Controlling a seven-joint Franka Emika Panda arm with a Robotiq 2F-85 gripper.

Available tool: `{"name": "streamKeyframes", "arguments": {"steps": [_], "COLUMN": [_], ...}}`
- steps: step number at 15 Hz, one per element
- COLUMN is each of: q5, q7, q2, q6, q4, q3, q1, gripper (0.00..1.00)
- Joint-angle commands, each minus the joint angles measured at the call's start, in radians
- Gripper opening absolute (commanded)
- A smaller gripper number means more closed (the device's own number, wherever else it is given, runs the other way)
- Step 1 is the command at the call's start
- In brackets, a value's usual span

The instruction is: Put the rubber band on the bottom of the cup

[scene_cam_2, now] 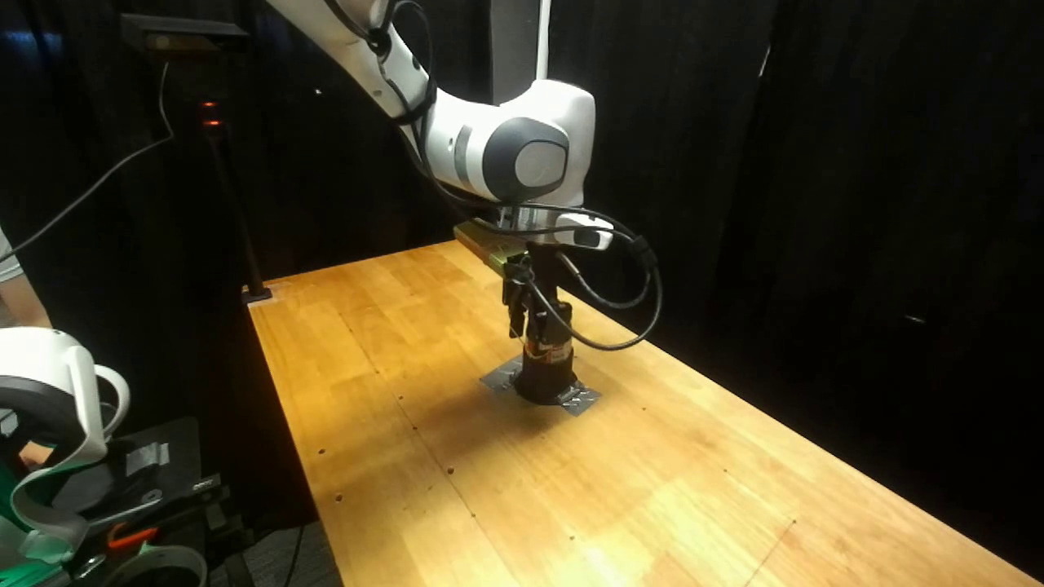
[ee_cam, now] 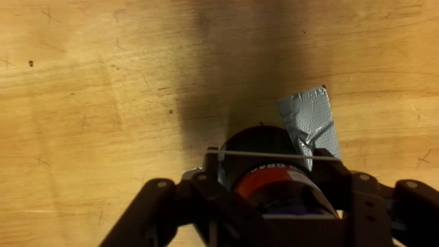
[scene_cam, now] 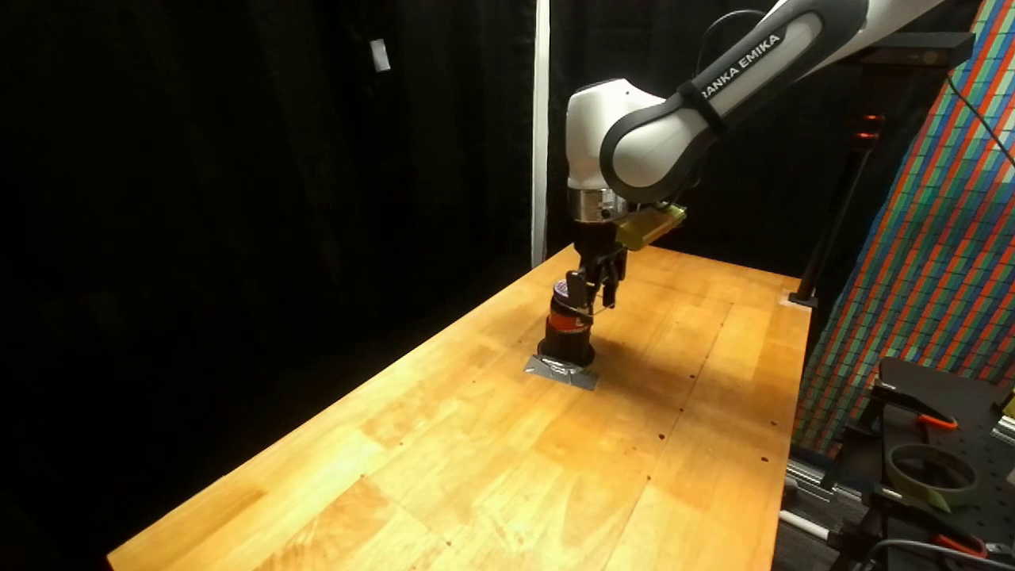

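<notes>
Gripper (ee_cam: 270, 156) with jaws wide apart, rubber band (ee_cam: 253, 154) taut between them, dark orange-ringed cup (scene_cam: 566, 325) standing taped to the wooden table (scene_cam: 492, 460) by the jaws, whether the band circles it I can't tell

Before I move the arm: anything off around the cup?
Only the silver tape, creased and bunched where it runs from the table onto the cup; odd-looking, but probably a deliberate hold-down. The cup looks upright, nothing visibly spilled. The rubber band spans the open pincer, which fits the task.
</notes>
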Motion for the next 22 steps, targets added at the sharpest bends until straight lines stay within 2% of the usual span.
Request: {"name": "streamKeyframes", "arguments": {"steps": [1,5,8,10,15,19,22], "q5": [0.006,0.025,0.045,0.049,0.136,0.218,0.2], "q7": [-0.012,0.007,0.041,0.065,0.047,0.017,0.024], "q2": [-0.127,-0.185,-0.208,-0.213,-0.22,-0.235,-0.245], "q6": [0.091,0.269,0.477,0.597,0.827,0.972,1.054], "q4": [-0.176,-0.295,-0.389,-0.442,-0.553,-0.623,-0.67], "q3": [0.005,0.009,0.004,-0.006,0.019,0.109,0.239], "q1": [-0.008,-0.011,-0.007,-0.002,-0.025,-0.091,-0.207], "gripper": [0.42,0.13,0.05,0.1,0.11,0.1,0.12]}}
